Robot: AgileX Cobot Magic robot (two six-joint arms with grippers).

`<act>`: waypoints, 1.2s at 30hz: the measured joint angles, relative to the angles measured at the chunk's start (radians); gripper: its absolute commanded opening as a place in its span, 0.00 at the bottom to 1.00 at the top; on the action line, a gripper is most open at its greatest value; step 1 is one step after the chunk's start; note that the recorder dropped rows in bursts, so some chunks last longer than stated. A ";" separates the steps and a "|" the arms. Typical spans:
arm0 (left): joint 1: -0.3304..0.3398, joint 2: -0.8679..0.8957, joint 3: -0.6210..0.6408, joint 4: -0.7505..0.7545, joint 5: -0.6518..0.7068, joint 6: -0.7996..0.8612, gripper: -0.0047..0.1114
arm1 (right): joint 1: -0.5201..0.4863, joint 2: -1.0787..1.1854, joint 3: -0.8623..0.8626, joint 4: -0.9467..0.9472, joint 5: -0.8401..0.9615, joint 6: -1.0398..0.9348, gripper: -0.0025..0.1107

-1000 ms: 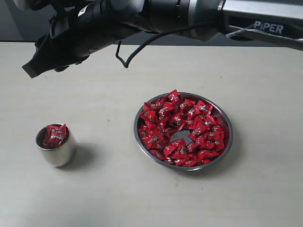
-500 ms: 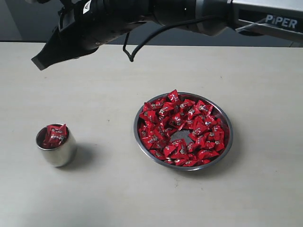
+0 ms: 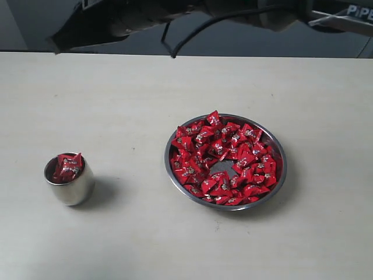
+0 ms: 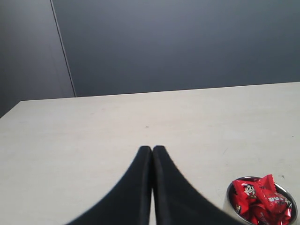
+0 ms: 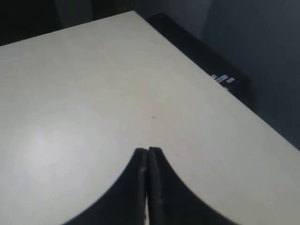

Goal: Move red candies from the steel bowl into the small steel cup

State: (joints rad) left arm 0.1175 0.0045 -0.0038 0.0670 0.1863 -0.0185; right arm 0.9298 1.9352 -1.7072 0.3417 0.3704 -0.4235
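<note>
The steel bowl (image 3: 281, 175) sits right of centre on the table, heaped with red candies (image 3: 221, 157) around a bare spot in its middle. The small steel cup (image 3: 71, 186) stands at the left with several red candies (image 3: 69, 165) piled to its rim; the left wrist view catches the cup (image 4: 228, 201) and its candies (image 4: 260, 199) at the frame's edge. My left gripper (image 4: 152, 149) is shut with nothing in it, well above the table. My right gripper (image 5: 147, 151) is shut and empty over bare table. In the exterior view only a dark arm (image 3: 145, 23) shows along the top edge.
The pale table (image 3: 145, 233) stretches around bowl and cup. A dark grey wall (image 4: 178, 47) backs its far edge. The right wrist view shows the table's edge (image 5: 206, 70) and a dark drop beyond it.
The arm that hung over the table's upper left has risen and pulled back, and now shows only along the exterior view's top edge. Bowl, cup and candies have not moved.
</note>
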 measured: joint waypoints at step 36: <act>0.000 0.000 0.000 0.000 0.000 0.000 0.04 | -0.330 -0.629 0.721 0.002 -0.354 0.020 0.02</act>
State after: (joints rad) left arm 0.1175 0.0045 -0.0038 0.0670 0.1863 -0.0185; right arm 0.5997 1.3064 -0.9866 0.3436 0.0169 -0.4040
